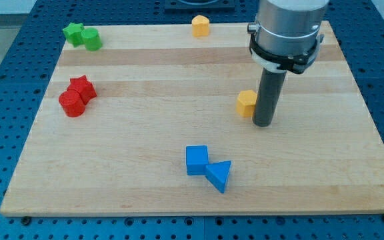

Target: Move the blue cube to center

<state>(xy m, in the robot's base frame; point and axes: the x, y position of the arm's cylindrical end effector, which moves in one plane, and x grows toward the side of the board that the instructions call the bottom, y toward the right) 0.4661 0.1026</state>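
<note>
The blue cube (197, 160) lies on the wooden board (145, 133) near the view's bottom, a little left of the middle. A blue triangular block (219, 175) touches its lower right corner. My tip (263, 124) stands on the board to the upper right of the blue cube, well apart from it. A yellow block (247, 103) sits right beside the rod on its left, touching or almost touching it.
A green star (73, 32) and a green cylinder (91, 39) sit at the top left corner. A red star (82, 87) and a red cylinder (72, 103) sit at the left. A second yellow block (201, 26) sits at the top edge.
</note>
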